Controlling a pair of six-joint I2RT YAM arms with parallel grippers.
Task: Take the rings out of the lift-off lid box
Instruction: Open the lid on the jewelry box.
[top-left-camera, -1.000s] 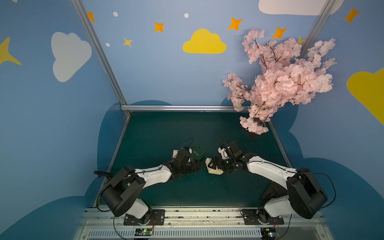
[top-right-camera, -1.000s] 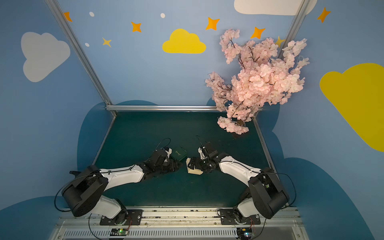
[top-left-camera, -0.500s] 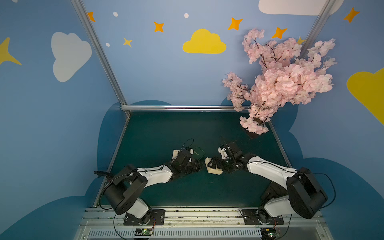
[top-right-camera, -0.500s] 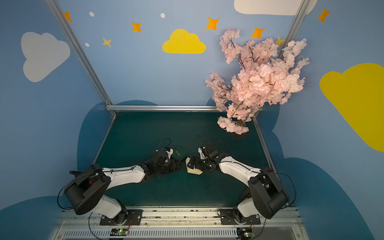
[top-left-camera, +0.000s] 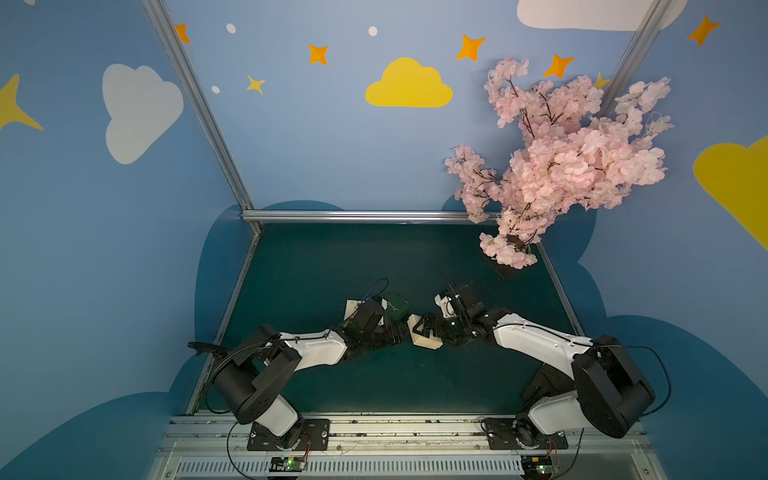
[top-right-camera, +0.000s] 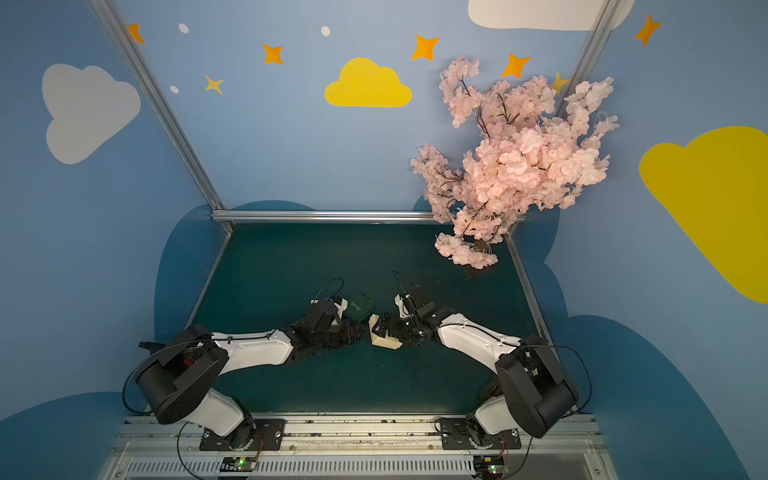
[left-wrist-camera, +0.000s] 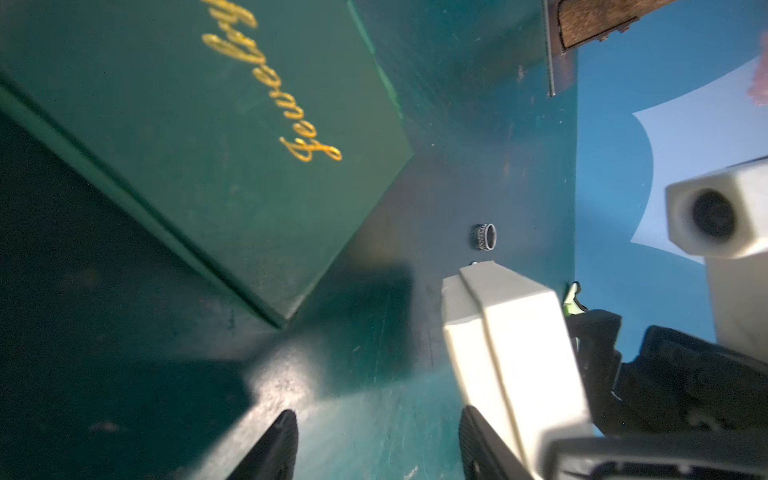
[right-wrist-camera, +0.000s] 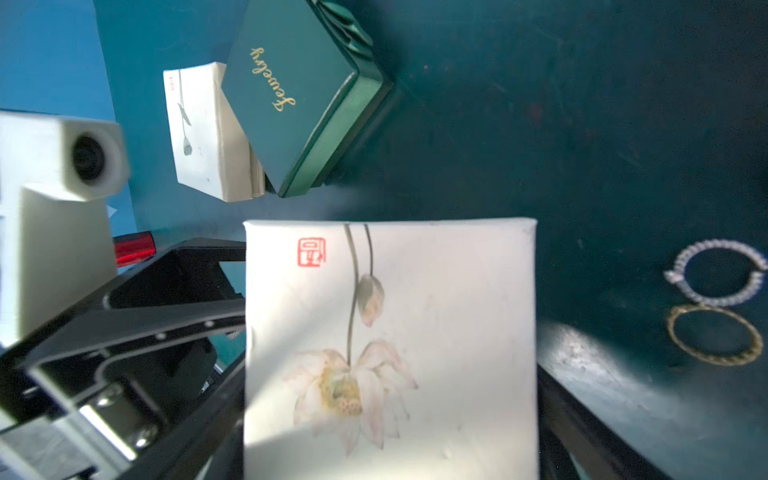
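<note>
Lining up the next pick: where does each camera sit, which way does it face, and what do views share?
Top views: high above the near edge, looking down the table; left arm and right arm show.
Left wrist: on its arm, faces past the open left gripper toward the green box and dark ring.
Right wrist: on its arm, faces the lotus box clamped in the right gripper; two rings beside.
Shared: both wrist views show green box and lotus box.

The lettered box (top-left-camera: 397, 305) lies behind-left of the flower box (top-left-camera: 424, 337), two rings (right-wrist-camera: 715, 245) side by side nearby.
</note>
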